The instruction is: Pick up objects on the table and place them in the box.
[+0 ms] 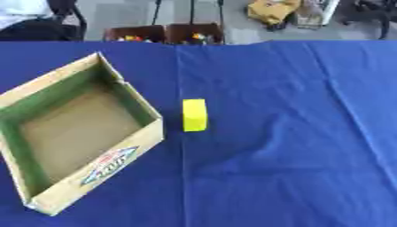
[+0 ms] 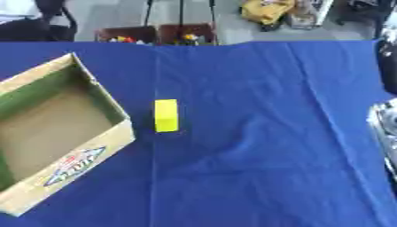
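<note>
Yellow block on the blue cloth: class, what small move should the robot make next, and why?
Probably bring a hand over the yellow block: it lies untouched on the blue cloth just right of the open, empty cardboard box, and neither hand shows its fingers yet.

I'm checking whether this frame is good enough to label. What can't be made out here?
- Right arm: cut off by the right eye view's right edge; hand unseen.
- Left hand: in neither view.
- Box label: too blurred to read.
- Yellow block: underside hidden.
- Far bins: contents are only coloured specks.
</note>
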Controlling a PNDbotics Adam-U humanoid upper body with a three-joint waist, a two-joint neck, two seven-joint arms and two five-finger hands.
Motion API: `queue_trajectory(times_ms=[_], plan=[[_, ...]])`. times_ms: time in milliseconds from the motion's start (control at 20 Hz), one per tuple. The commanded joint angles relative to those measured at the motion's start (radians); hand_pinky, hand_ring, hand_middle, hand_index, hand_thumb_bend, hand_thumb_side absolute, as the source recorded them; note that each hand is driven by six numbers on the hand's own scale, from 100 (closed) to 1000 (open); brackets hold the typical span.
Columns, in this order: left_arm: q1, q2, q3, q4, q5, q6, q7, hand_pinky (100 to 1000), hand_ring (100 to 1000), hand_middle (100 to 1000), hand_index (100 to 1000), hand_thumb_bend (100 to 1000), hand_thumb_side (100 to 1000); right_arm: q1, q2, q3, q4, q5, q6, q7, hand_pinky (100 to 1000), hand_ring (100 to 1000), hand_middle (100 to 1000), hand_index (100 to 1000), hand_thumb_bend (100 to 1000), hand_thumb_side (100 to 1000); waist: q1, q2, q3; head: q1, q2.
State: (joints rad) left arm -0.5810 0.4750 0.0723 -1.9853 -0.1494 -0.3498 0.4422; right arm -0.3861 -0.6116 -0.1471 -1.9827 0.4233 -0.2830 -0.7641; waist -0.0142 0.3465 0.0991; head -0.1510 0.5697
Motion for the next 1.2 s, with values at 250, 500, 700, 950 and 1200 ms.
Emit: queue_trajectory(times_ms=[250, 500, 700, 950, 1200], plan=[[-0.012, 0.018, 0.011, -0.015, -0.001, 0.001, -0.002, 749, 903, 896, 950, 100, 962, -0.008, -0.024, -0.008, -0.017, 0.008, 0.003, 0.000, 728, 803, 814, 857, 100, 663, -0.004, -0.015, -0.002, 0.001, -0.010], [-0.012, 0.019, 0.011, -0.015, -0.001, 0.001, -0.002, 749, 903, 896, 950, 100, 962, -0.033, -0.049, 0.006, -0.017, 0.006, 0.019, 0.020, 740, 816, 822, 864, 100, 687, -0.006, -0.017, -0.001, -0.001, -0.010], [-0.011, 0.018, 0.009, -0.015, 0.000, 0.003, -0.003, 749, 904, 896, 949, 100, 962, -0.088, -0.103, 0.040, -0.017, 0.001, 0.124, 0.126, 757, 837, 838, 870, 124, 723, -0.009, -0.023, 0.000, -0.004, -0.009], [-0.010, 0.019, 0.006, -0.015, 0.002, 0.004, -0.007, 749, 904, 896, 949, 100, 962, -0.195, -0.178, 0.104, -0.017, 0.019, 0.329, 0.378, 766, 853, 850, 871, 170, 765, -0.014, -0.032, 0.007, -0.012, -0.006], [-0.008, 0.019, 0.001, -0.015, 0.006, 0.006, -0.013, 749, 904, 896, 949, 100, 961, -0.334, -0.206, 0.181, -0.017, 0.069, 0.457, 0.627, 789, 871, 874, 892, 229, 879, -0.019, -0.039, 0.015, -0.023, 0.001]])
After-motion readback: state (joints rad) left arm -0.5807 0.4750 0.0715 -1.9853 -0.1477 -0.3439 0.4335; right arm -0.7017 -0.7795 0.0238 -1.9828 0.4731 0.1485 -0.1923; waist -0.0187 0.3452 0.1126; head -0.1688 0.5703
